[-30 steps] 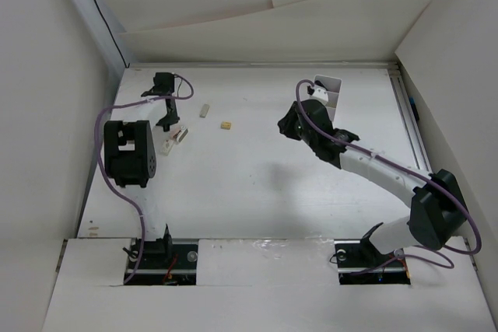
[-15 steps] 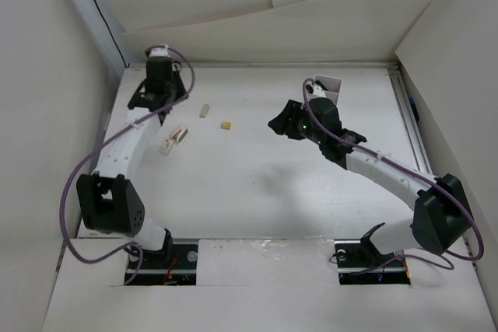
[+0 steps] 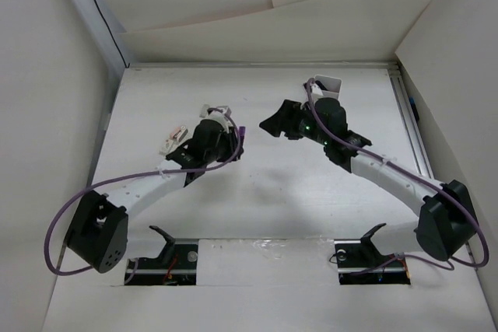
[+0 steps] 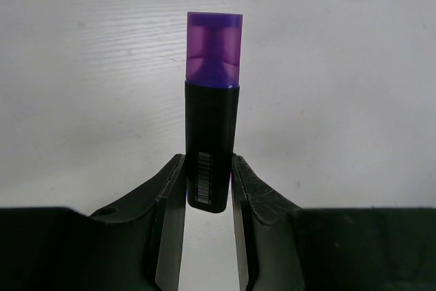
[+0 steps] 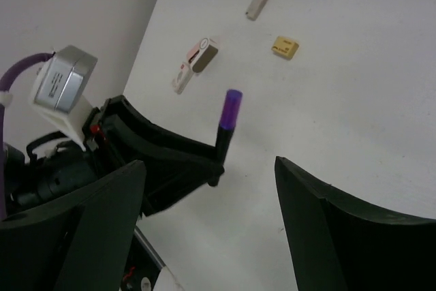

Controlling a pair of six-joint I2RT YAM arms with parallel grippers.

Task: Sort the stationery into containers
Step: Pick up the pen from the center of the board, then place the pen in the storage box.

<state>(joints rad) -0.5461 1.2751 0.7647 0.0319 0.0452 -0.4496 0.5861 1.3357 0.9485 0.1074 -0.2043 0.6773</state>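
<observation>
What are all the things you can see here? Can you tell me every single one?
purple highlighter: one, purple cap and black body, held off the table.
tan block: one, tan, lying on the table.
pale block: one, greyish white, on the table past the tan block.
small white pieces: two, it seems, white with a bit of pink, lying together on the table.
white box: one, white, far side of the table, behind the right arm.
table: one, white.
left end effector: one, black, shut on the purple highlighter.
right end effector: one, black, open and empty.
</observation>
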